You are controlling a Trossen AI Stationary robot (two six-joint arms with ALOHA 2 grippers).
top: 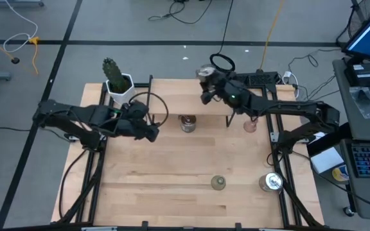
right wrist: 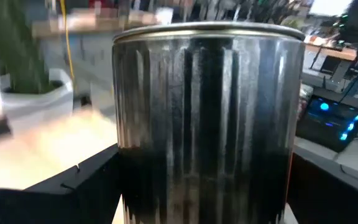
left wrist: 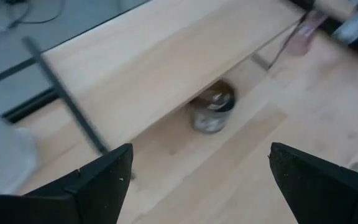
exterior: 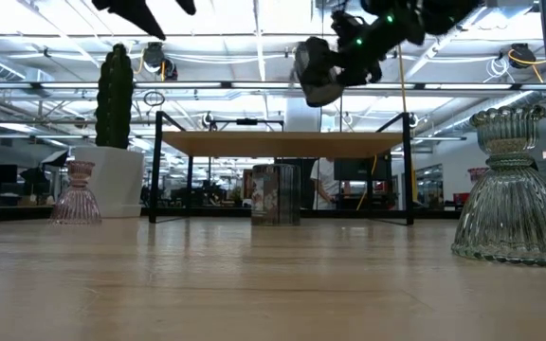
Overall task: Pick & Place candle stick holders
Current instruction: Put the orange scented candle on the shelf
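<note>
My right gripper (top: 205, 81) is shut on a silvery ribbed cylinder holder (right wrist: 207, 118), high over the raised wooden shelf (top: 172, 99) at the back. My left gripper (left wrist: 197, 186) hangs open and empty above the table, left of a second silvery holder (top: 187, 123) that stands on its base under the shelf's front edge (left wrist: 213, 109). A pink glass holder (top: 250, 124) stands at the right. An olive-green one (top: 218, 183) and a third silvery one (top: 270, 183) stand near the front edge. The low view shows another pink one (exterior: 75, 194) beside the cactus pot. My right gripper pinches the silvery holder's ribbed side wall (right wrist: 129, 168) between its two fingers (right wrist: 86, 186), one on either side of its lower part. The fingers reach it about level. The holder (exterior: 316, 80) stands upright in the hold, rim up, lifted clear above the shelf.
A cactus in a white pot (top: 116, 82) stands at the back left, close to my left arm. The shelf rests on thin black legs (exterior: 159, 170). A greenish glass holder (exterior: 510, 189) looms close in the low view. Bare wood lies in the table's middle (top: 172, 160).
</note>
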